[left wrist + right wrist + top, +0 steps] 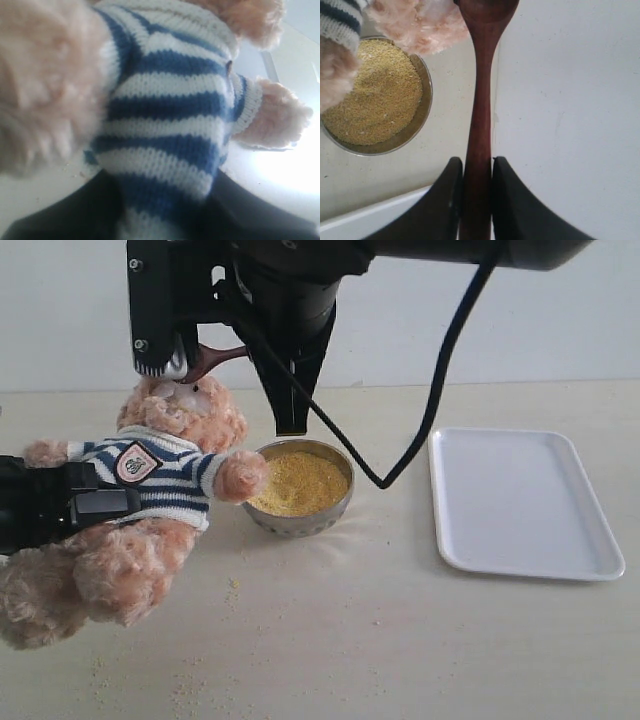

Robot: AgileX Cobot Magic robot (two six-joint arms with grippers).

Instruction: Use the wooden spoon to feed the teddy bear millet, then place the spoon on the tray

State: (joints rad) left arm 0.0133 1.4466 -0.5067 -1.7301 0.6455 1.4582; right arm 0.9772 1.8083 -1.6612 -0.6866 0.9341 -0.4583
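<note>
The teddy bear (150,490) in its striped sweater is held leaning back at the left, with my left gripper (105,502) shut on its torso. In the left wrist view the dark fingers (75,210) flank the sweater (165,115). My right gripper (250,348) reaches in from above, shut on the handle of the wooden spoon (215,358), whose bowl rests at the bear's face. The right wrist view shows the spoon (480,100) pinched between the jaws of the right gripper (477,165). Millet (298,483) fills the metal bowl (300,525) beside the bear's paw. The white tray (525,502) lies empty at the right.
Loose grains (232,590) are scattered on the table in front of the bear and bowl. A black cable (430,400) hangs from the right arm over the gap between bowl and tray. A pale wall stands behind the table.
</note>
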